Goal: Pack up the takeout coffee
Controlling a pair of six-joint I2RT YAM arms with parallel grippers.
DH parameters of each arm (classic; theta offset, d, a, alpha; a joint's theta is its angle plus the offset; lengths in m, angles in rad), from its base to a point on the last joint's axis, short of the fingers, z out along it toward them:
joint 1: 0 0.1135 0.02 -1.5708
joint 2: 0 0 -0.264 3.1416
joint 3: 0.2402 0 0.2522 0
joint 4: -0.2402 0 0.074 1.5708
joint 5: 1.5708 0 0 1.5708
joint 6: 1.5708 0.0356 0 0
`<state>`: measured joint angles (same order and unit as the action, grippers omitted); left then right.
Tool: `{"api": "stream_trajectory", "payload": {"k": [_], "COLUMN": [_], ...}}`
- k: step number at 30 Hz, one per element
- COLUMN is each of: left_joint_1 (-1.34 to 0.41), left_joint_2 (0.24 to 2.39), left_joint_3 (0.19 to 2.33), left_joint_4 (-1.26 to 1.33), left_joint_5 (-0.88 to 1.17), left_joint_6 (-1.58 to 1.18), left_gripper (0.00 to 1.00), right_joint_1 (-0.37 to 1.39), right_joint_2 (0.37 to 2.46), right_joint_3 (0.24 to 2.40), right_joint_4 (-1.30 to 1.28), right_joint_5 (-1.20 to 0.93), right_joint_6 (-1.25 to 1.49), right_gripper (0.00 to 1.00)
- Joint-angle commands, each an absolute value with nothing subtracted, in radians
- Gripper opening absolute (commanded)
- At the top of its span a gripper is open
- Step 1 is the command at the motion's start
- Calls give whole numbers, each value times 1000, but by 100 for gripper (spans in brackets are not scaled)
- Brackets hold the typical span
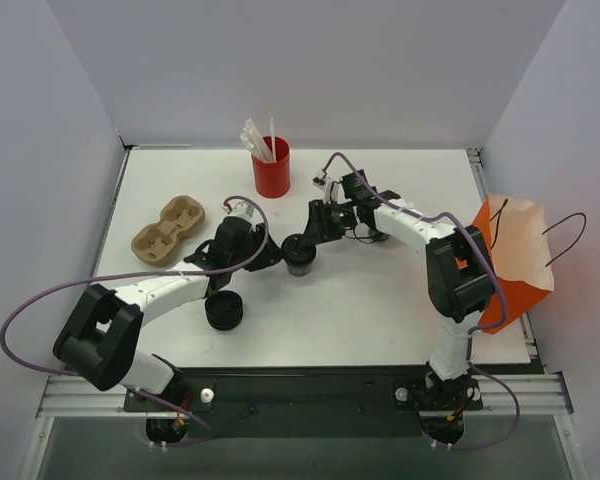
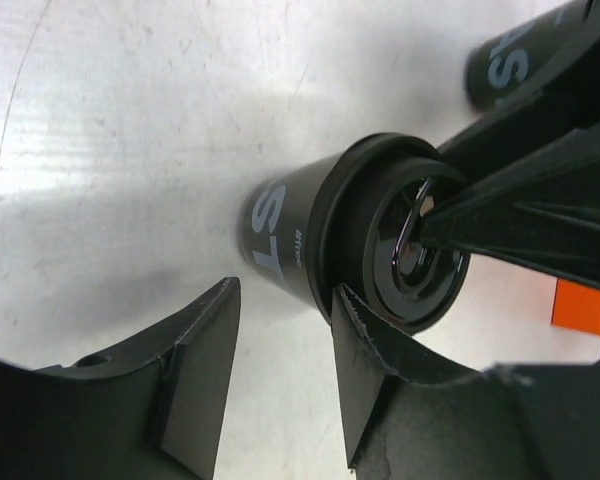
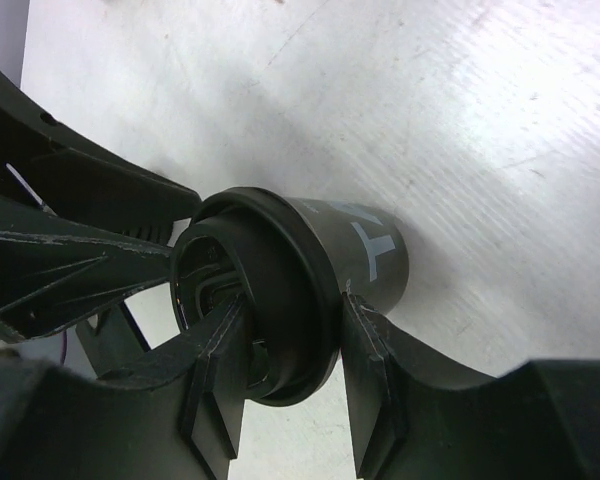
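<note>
Taking red cup (image 1: 271, 170) as landmark throughout.

Logged on worktop (image 1: 400, 320), largest first:
- bag (image 1: 510, 262): well right of red cup, standing at the worktop's right edge.
- carrier (image 1: 168, 231): left of red cup, a little nearer the arm bases.
- lid stack (image 1: 224, 310): well to the near side of red cup, slightly left.
- coffee (image 1: 299, 256): just to the near side of red cup, slightly right, upright on the worktop with lid (image 2: 395, 275) on.

Checked right fingers (image 3: 370, 365): clamped across the coffee's lidded rim, one on the lid top, the other on the outer wall.

Checked left fingers (image 2: 195, 370): apart, with the coffee between them. One appears to touch the lid's edge from the side.

Judged step: coffee lidded and gripped but not yet lifted, so nothing packed so far.

Next move, as judged:
- Back the left fingers off the lid first.
- Lift straight up on the right grip.
- Carry leftward and nearer the arm bases and lower upright.

Expect tilting or a popped lid from so shallow a hold; keep it level and go slow.
</note>
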<state>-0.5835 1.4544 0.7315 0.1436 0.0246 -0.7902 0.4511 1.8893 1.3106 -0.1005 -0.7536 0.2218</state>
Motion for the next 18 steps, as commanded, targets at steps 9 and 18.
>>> {"api": "stream_trajectory", "payload": {"k": [9, 18], "left_joint_1": [-379, -377], "left_joint_2": [1358, 1329], "left_joint_3": [898, 812], "left_joint_4": [-212, -201], "left_joint_5": [369, 384], "left_joint_6": [-575, -499], "left_gripper": [55, 54], "right_joint_1": [604, 626], "right_joint_2": [2100, 2095], "right_joint_3": [1479, 1511], "right_joint_4": [-560, -577], "right_joint_5": [-808, -747], "right_joint_6": [-141, -143], "right_gripper": [34, 33]}}
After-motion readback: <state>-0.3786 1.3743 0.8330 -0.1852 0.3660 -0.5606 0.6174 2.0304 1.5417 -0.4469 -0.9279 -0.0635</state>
